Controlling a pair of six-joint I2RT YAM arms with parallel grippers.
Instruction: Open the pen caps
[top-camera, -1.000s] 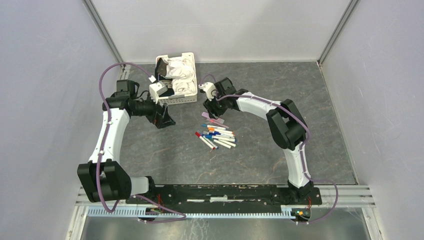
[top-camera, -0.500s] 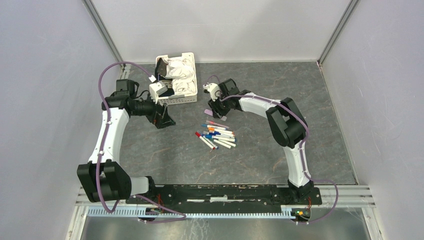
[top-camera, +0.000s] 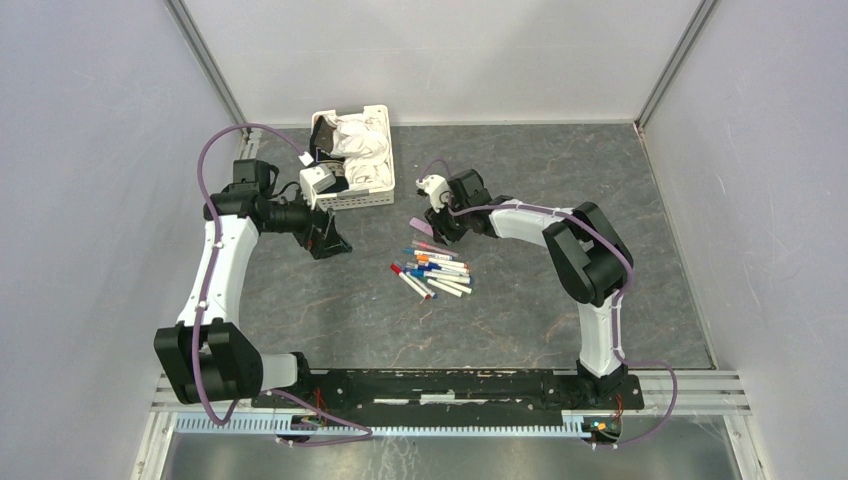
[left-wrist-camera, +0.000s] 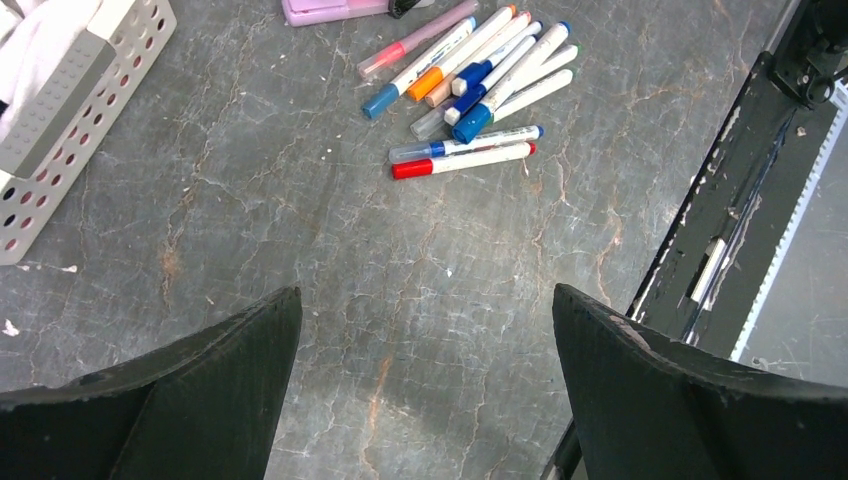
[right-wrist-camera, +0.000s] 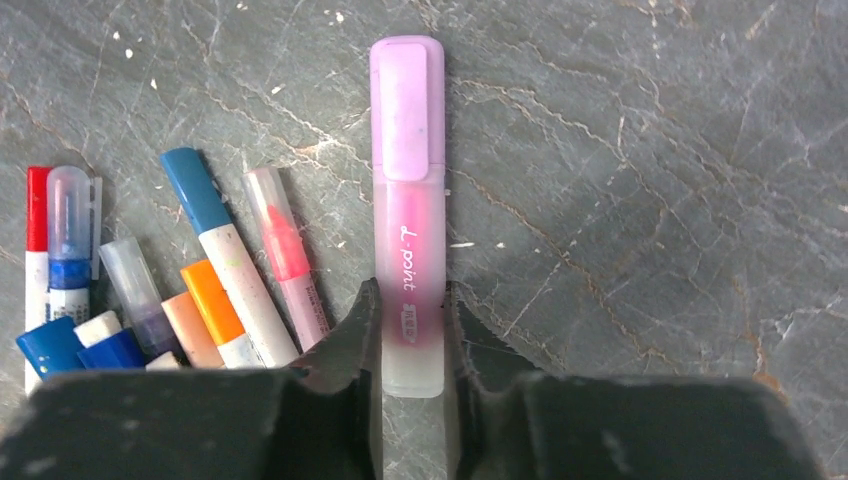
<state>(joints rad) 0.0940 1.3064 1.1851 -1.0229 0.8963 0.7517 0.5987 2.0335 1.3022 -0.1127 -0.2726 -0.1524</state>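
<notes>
Jaws: right gripper (right-wrist-camera: 412, 300) just got clamped on the pink highlighter (right-wrist-camera: 408, 240), cap (right-wrist-camera: 406, 110) ready to be pulled; left gripper (left-wrist-camera: 425, 335) gaping.

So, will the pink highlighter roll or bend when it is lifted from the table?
Probably stiff: the pink highlighter looks like a hard plastic barrel. Its body seems flat-sided, so rolling is unlikely. The smooth barrel may slip or tilt, since the jaws hold it near the end, far from the cap.

Likely a robotics lab, plain grey walls (top-camera: 90, 150), aluminium posts (top-camera: 205, 62), black mounting rail (top-camera: 450, 384)
</notes>
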